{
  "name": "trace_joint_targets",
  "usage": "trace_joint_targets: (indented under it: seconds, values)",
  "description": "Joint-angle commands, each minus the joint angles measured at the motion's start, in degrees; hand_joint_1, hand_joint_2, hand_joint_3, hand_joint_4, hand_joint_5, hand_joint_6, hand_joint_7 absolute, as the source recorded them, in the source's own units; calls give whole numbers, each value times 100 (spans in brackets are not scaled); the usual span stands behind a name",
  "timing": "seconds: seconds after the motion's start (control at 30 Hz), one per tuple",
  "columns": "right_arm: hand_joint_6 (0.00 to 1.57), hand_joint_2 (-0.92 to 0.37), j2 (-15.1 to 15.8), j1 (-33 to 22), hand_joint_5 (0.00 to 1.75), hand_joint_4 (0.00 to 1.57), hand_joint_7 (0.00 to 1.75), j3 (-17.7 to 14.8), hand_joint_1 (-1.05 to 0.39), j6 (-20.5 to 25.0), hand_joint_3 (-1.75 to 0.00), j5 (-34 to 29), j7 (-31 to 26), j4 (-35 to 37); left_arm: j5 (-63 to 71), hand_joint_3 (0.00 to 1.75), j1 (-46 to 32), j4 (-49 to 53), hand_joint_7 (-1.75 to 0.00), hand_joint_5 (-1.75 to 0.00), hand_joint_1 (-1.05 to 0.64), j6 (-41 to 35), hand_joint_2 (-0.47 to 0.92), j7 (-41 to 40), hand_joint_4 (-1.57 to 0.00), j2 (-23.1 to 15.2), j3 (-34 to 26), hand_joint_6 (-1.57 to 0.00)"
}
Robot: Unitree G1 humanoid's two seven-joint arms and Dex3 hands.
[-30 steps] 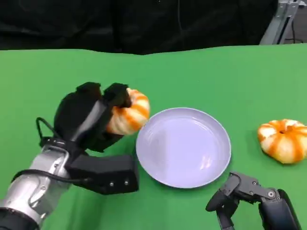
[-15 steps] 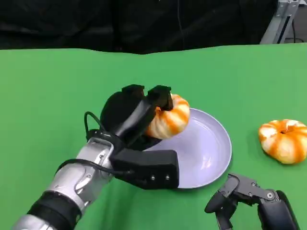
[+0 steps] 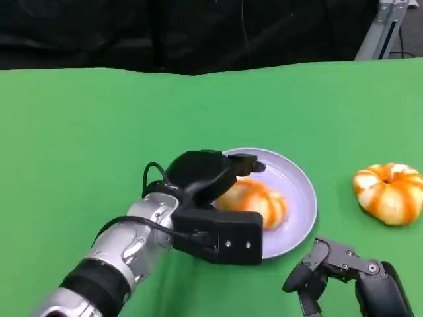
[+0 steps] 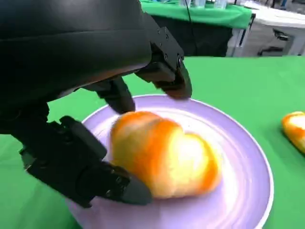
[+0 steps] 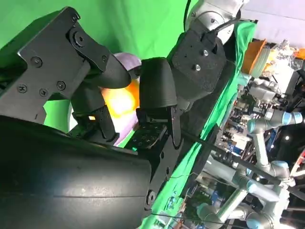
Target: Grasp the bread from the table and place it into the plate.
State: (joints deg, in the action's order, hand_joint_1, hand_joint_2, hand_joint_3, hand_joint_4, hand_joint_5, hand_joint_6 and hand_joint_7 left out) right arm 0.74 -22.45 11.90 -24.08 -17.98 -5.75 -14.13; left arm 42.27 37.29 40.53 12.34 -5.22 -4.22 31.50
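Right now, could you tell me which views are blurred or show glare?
Left wrist view: the bread on the plate is soft and blurred, its pale top washed out. Head view: sharp, with a faint sheen on the plate. Right wrist view: the bread glows overexposed behind dark fingers.

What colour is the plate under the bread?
Pale lavender plate, glossy; the left wrist view shows it best.

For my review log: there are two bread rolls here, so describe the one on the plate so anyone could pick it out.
On the green table sits a lavender plate. The orange-striped bread roll lies inside it, under the left hand. The other roll lies alone on the cloth, to the plate's right.
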Motion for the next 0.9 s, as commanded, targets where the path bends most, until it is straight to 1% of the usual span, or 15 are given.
trace_joint_targets:
  seconds: [0.03,0.07,0.1,0.13,0.17,0.23,0.3,0.4,0.57,0.63,0.67,0.77,0.83,0.87,0.9]
  values:
    - [86,-27,38,1,162,84,129,-22,0,-20,-139,46,-13,32,-38,21,100,-79,-4,-44,-42,-47,92,78,-27,-89,-26,-31]
    - [86,-27,38,1,162,84,129,-22,0,-20,-139,46,-13,33,-38,21,99,-81,-4,-43,-42,-48,92,79,-27,-89,-26,-31]
    - [86,-27,31,4,162,84,129,-23,0,-12,-139,29,-25,30,77,21,109,-190,-4,-43,-42,-198,92,286,-27,-148,62,-31]
    - [86,-27,26,7,161,83,129,-24,0,-5,-139,16,-34,28,164,32,113,-283,-4,-19,-68,-320,92,449,-11,-193,129,-13]
    - [86,-27,24,8,161,83,129,-27,0,-6,-139,19,-37,37,233,36,106,-372,-4,-10,-77,-435,92,581,-6,-227,177,-7]
    - [86,-27,20,8,161,83,128,-25,0,0,-138,19,-38,40,287,41,75,-500,-2,-2,-85,-562,92,706,-1,-260,206,-1]
    - [86,-27,18,9,161,82,128,-22,0,0,-138,17,-37,38,296,42,27,-654,-2,0,-87,-636,92,791,0,-315,203,0]
    - [86,-28,31,12,161,83,128,-26,0,-29,-138,17,-37,56,259,42,-78,-969,-1,0,-86,-731,92,944,0,-439,174,0]
    - [86,-28,33,36,160,83,128,-33,1,-60,-138,51,-33,96,50,38,-449,-1720,-4,-3,-80,-605,92,1009,-4,-814,-67,-6]
    - [86,-28,28,40,160,83,128,-25,0,-61,-138,-2,-57,92,-238,36,-749,-2167,-5,-4,-77,-586,92,1120,-7,-952,-336,-8]
    - [86,-28,24,43,160,83,129,-23,0,-66,-137,-35,-76,93,-385,32,-897,-2359,-7,-8,-72,-548,92,1138,-12,-1008,-468,-12]
    - [87,-27,16,45,158,84,129,-13,-1,-44,-137,-83,-101,81,-941,26,-1438,-2965,-9,-16,-60,-446,92,1223,-22,-1163,-907,-20]
    - [87,-27,8,35,157,84,129,-2,0,-24,-138,-90,-102,63,-1256,27,-1786,-3351,-10,-20,-55,-389,92,1309,-27,-1268,-1147,-23]
    - [87,-27,6,32,157,85,129,2,0,-20,-138,-92,-102,57,-1360,27,-1903,-3483,-9,-28,-52,-373,92,1345,-29,-1296,-1225,-26]
    - [87,-26,5,31,157,85,128,3,0,-18,-138,-93,-102,54,-1421,27,-1973,-3567,-9,-31,-50,-372,92,1376,-29,-1307,-1271,-28]
